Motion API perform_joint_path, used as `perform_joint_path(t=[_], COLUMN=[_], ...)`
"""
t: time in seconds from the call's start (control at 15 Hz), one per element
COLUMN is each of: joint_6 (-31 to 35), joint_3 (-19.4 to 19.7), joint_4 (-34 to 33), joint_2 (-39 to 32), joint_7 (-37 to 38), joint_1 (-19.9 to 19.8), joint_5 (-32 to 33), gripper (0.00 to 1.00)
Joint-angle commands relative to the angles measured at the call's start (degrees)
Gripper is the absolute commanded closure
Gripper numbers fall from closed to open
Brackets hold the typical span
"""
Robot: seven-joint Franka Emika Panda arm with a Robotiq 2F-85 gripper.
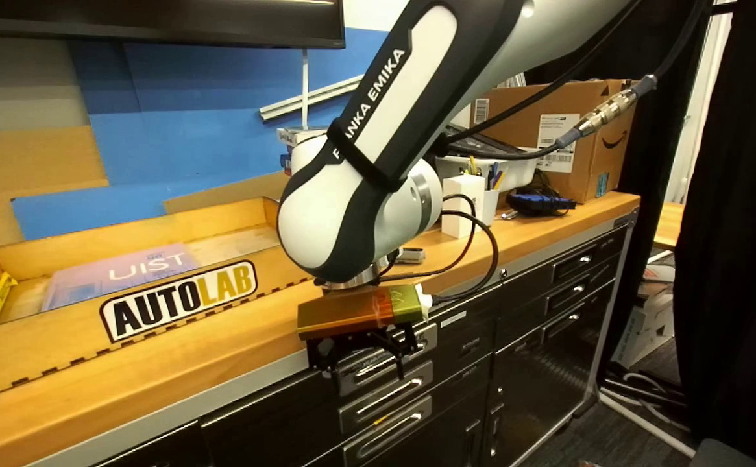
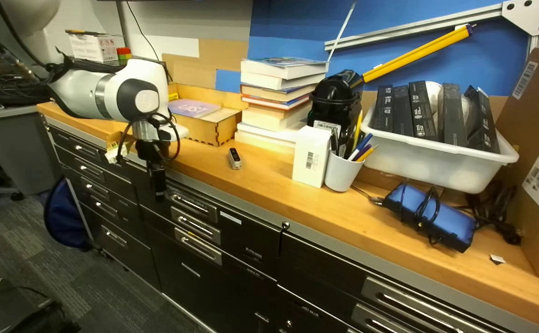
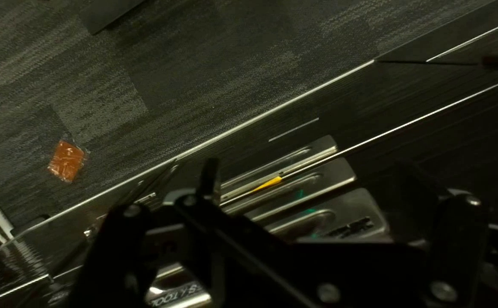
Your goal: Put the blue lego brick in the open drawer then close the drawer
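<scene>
- The hand (image 3: 308, 171), spread and empty, hangs past the near edge of the bench (image 2: 255, 185), probably for pushing drawers (image 2: 196, 225).
- They look closed, and no blue brick is seen on the bench.

In an exterior view the arm (image 1: 455, 78) slants down from the top edge toward the lower left, a dark strap (image 1: 361, 159) wound round its lettered black-and-white link (image 1: 403, 87). The link ends in a rounded wrist (image 1: 313, 220), white and black, with a metal flange (image 1: 355, 279) below. Thin black cables (image 1: 497, 250) loop out beside it. In both exterior views the pincer (image 1: 366, 373) hangs beneath the wrist, pointing downward. In the wrist view its fingers (image 3: 210, 176) stand wide apart; the one toward the right edge is too dark to make out fully.
</scene>
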State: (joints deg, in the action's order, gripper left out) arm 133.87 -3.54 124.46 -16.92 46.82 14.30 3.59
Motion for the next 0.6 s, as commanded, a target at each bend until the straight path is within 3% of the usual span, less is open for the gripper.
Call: perform_joint_path(t=[0.0,0.33,0.4,0.53], joint_6=[3.80,1.28,1.81,1.04], joint_3=[-0.93,-3.58,-3.49,-4.00], joint_4=[4.74,7.27,4.50,5.13], joint_2=[8.34,20.10,13.88,16.22], joint_7=[0.63,-5.94,-2.81,-3.13], joint_1=[0.17,-1.23,-1.33,-1.61], joint_5=[-0.58,-3.81,-1.49,-1.82], gripper=[0.00,0.00,0.00,0.00])
